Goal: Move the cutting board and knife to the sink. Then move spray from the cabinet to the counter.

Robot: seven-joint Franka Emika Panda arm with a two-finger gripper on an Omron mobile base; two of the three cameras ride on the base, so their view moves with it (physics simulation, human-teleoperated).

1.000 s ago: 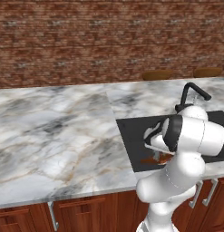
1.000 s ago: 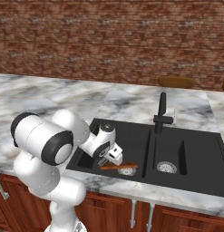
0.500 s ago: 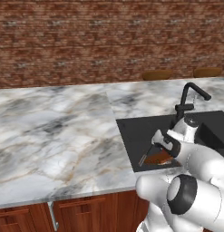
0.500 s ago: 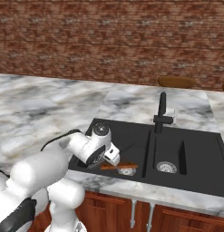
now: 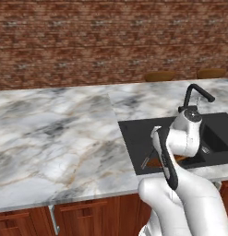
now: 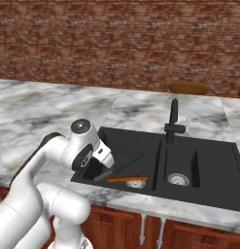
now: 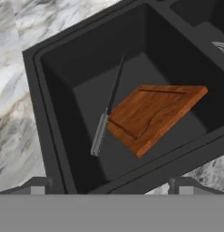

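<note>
Cutting board [image 7: 156,113]: reddish-brown wood with a darker groove inside the rim, lying in the larger basin of the sink [image 7: 63,68]; the hand view gives its whole top face, while the right base view [image 6: 127,178] gives only a thin edge-on sliver near the front wall and the left base view [image 5: 157,162] a small brown patch behind the arm. Knife [image 7: 106,111]: long dark blade with a grey handle, propped at a slant above the basin floor along the board's edge, touching or just beside it; whether it overlaps the board cannot be told. In the right base view the knife [image 6: 122,167] shows as a dark slanted line, in the left base view [image 5: 147,159] as a short grey streak. Gripper [image 7: 109,185]: jaws spread wide with nothing between them, poised above the basin; only its finger tips [image 7: 38,186] show at the bottom of the hand view. Faucet [image 6: 172,121]: angular, black, seen whole from the right base view, partly covered by the arm in the left. Round steel drain [image 6: 178,179]: in the smaller basin, cut off at the hand view's edge. Counter [image 5: 55,133]: white-and-grey marble around the sink, brick wall [image 5: 87,41] behind.
</note>
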